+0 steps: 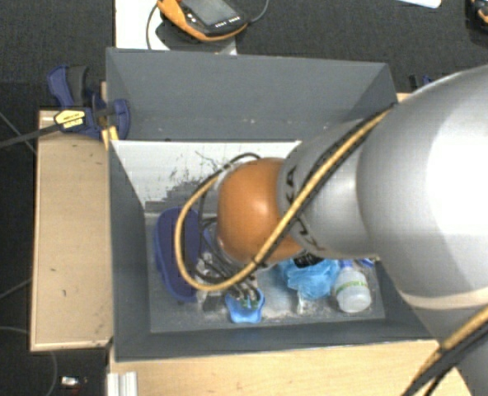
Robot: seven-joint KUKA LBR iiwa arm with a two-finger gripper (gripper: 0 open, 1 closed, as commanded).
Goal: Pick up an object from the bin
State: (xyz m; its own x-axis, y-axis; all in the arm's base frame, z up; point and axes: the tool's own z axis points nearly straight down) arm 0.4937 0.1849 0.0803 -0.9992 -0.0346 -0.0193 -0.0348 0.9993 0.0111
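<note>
My gripper [224,277] is low in the bin's front left part, mostly hidden under the arm's orange cover. A small light-blue piece [246,307] lies right at its lower tip, on the bin floor near the front wall. A dark blue curved object [168,254] rests against the left wall, just left of the gripper. Whether anything is held is hidden.
A crumpled light-blue item [312,277] and a white bottle with a pale cap [351,292] lie to the right along the front wall. The arm and its yellow-black cable cover the bin's right half. The bin's back slope is white and scuffed, with worn grey patches.
</note>
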